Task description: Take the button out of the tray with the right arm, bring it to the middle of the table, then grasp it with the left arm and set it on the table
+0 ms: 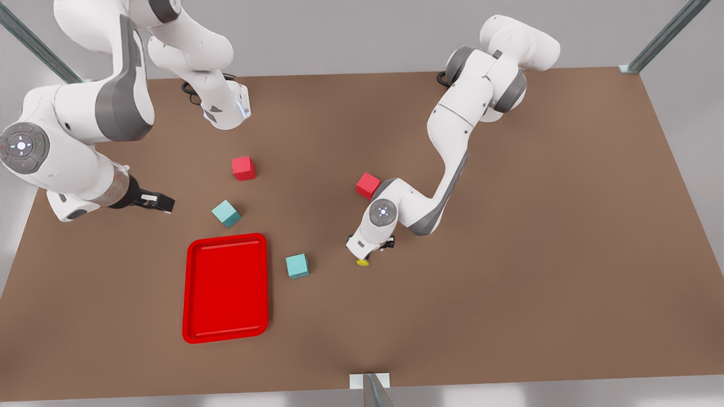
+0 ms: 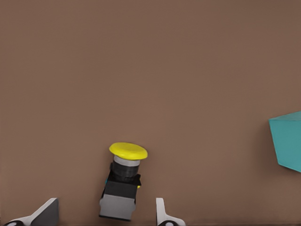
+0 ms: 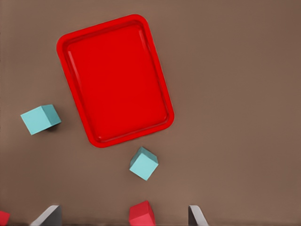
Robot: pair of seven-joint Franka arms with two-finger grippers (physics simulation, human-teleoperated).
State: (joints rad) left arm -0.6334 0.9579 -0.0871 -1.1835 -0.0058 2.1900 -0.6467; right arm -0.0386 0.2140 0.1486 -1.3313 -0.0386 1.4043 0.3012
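The right hand (image 1: 161, 203) hangs near the desk's (image 1: 537, 254) left edge in the front view, above the brown top, its fingers (image 3: 47, 216) spread with nothing between them. Just beside it toward the middle sits a teal cube (image 1: 226, 213), and farther back a red cube (image 1: 244, 168). Nearer the front edge lies the tray (image 1: 226, 333), a red rectangle with a low rim; its floor is bare, with no cube or button in it. Off the tray's right side, apart from the rim, rests a second teal cube (image 1: 297, 266). At about the desk's middle the left hand (image 1: 370, 254) is down low, and the button (image 1: 362, 262) is at its tip, yellow cap showing. The left wrist view shows the button (image 2: 122, 188) tilted between the spread fingers (image 2: 161, 212), with gaps on both sides, so neither pad touches it. A second red cube (image 1: 367, 185) lies just behind that arm's wrist.
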